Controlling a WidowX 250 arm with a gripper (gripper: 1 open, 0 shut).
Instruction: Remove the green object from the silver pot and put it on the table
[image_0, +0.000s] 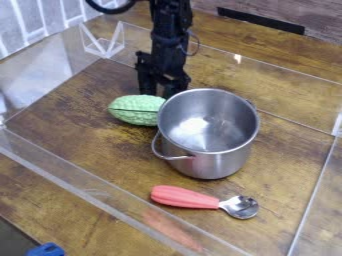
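The green object (136, 108), a light-green knobbly oval, lies on the table (80, 150) and touches the left side of the silver pot (207, 131). The pot stands upright near the middle, and its inside shows only bare steel. My gripper (162, 86) hangs on the black arm just behind the green object and the pot's back-left rim. Its fingers (142, 74) stand apart with nothing between them, and it touches neither thing.
A red-handled spoon (201, 200) lies in front of the pot, its silver bowl to the right. Clear acrylic walls (80, 190) edge the tabletop on all sides. A blue item (47, 250) peeks in at the bottom left, outside the wall.
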